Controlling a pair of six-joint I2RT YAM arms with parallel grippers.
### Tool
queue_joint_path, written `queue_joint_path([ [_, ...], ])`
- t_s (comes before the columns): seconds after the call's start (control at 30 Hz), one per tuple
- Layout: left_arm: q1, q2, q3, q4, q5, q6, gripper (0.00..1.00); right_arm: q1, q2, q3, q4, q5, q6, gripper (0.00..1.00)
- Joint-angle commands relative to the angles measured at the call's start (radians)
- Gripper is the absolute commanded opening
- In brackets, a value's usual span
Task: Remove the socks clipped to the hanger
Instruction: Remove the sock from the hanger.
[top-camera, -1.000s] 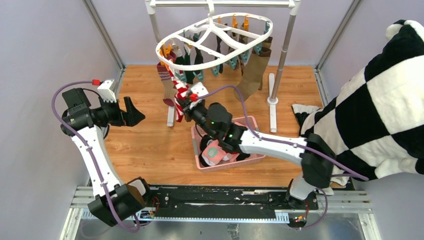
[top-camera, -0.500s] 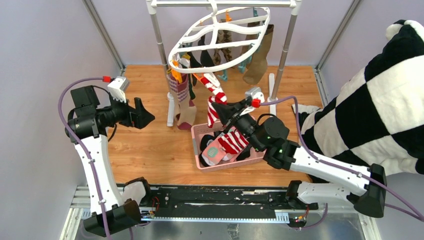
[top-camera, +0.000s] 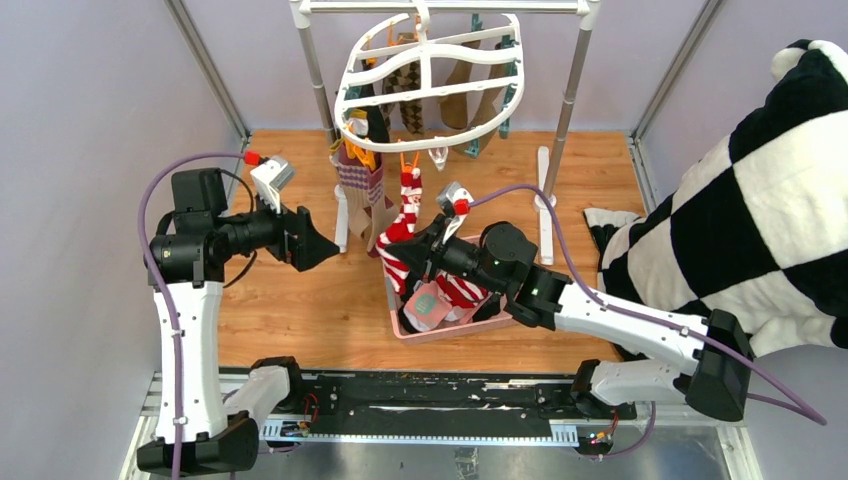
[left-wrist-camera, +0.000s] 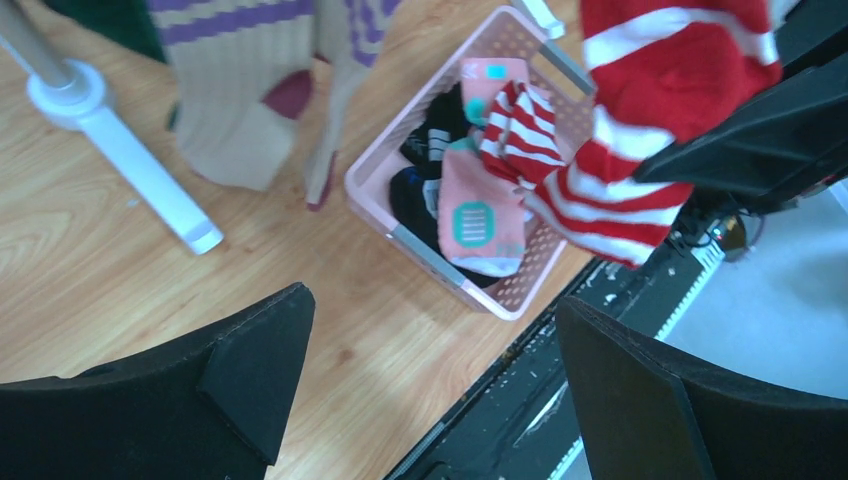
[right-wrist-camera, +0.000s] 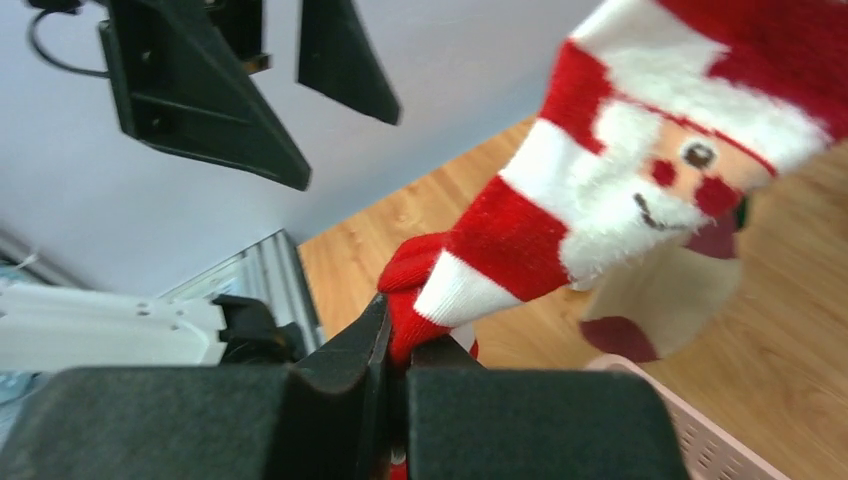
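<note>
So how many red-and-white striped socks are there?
2. One striped sock hangs below the hanger, pinched by the right gripper; the other striped sock lies in the pink basket. More could be buried there.

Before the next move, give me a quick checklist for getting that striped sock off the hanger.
1. Right tool shut on the red-and-white striped fabric sock: ok.
2. Sock released from the small orange clip on the white plastic oval hanger: not ok, its top looks clipped.
3. Pink slotted plastic basket under the gripped end: ok.
4. Left tool open, empty and apart from the sock: ok.
5. Beige sock with purple stripes out of the pull path: cannot tell.
</note>
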Motion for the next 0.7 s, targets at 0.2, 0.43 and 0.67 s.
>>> queue_joint_path([
  [0.2,-0.112,0.043,0.03,-0.012,0.129,-0.017,1.0,-0.008,0.097,0.068,0.225,-0.25,0.204,0.08],
  [0.43,-0.162,0.042,0.01,-0.012,0.197,-0.005,0.99,-0.008,0.139,0.063,0.325,-0.273,0.297,0.1],
  [0.67,-0.19,0.035,-0.012,-0.012,0.264,0.01,0.91,-0.008,0.15,0.056,0.365,-0.29,0.341,0.11],
])
